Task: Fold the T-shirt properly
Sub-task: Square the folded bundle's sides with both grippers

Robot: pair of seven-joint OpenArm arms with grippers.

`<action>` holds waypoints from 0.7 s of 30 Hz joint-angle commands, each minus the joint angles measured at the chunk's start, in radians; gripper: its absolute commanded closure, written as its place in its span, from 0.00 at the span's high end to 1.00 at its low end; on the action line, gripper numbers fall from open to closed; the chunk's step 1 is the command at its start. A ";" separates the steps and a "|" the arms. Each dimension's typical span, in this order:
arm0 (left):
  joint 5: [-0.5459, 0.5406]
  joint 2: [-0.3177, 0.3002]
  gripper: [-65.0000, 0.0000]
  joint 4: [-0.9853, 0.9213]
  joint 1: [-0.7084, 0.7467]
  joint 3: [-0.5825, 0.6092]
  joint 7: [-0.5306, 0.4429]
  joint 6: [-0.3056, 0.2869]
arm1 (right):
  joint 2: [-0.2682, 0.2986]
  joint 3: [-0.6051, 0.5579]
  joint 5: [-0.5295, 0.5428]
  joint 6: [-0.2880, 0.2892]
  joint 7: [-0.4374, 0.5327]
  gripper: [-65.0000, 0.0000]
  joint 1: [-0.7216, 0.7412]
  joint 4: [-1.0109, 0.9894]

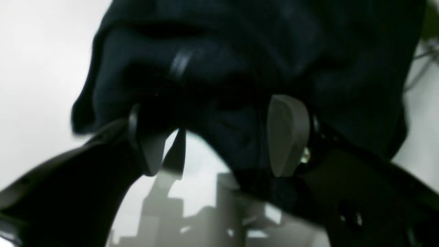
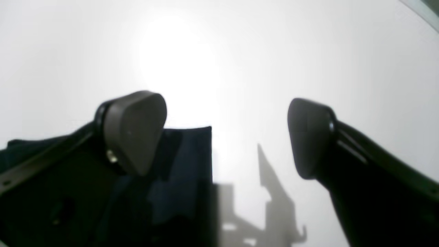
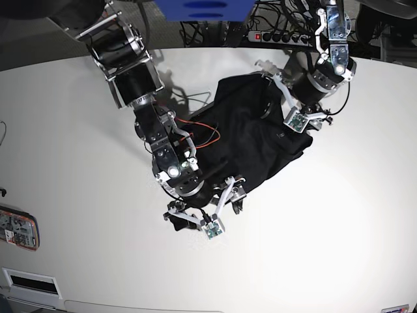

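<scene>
A soft, matte black T-shirt point(image 3: 251, 140) lies bunched on the white table point(image 3: 339, 228). The left gripper point(image 1: 219, 144) hangs partly open over its cloth; the right gripper point(image 2: 226, 133) stands spread wide, empty, at the shirt's edge.

So the right gripper point(image 2: 226, 133) has its jaws spread wide apart, nothing between them but the shirt's edge and bare white table point(image 2: 240, 51). Both pads are grey and rounded, one on the left point(image 2: 132, 130), one on the right point(image 2: 307, 137), each on a dark arm running off the bottom corners. The black T-shirt point(image 2: 185, 171) sits low on the left, partly behind the left pad, with a straight edge ending short of the middle. The gripper's shadow falls on the table, bottom centre. Bright glare up top.
</scene>
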 commanded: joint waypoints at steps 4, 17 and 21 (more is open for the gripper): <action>-0.013 -0.001 0.65 -0.037 -0.027 0.000 -0.022 -0.002 | -0.015 0.003 -0.002 -0.006 0.048 0.86 0.061 -0.099; 0.035 -0.033 0.65 -0.160 -0.107 -0.003 -0.022 -0.002 | -0.039 -0.003 -0.005 -0.006 0.169 0.86 0.097 -0.315; 0.067 -0.034 0.65 -0.158 -0.110 -0.006 -0.025 -0.002 | -0.018 -0.005 -0.005 -0.006 0.169 0.86 0.077 -0.266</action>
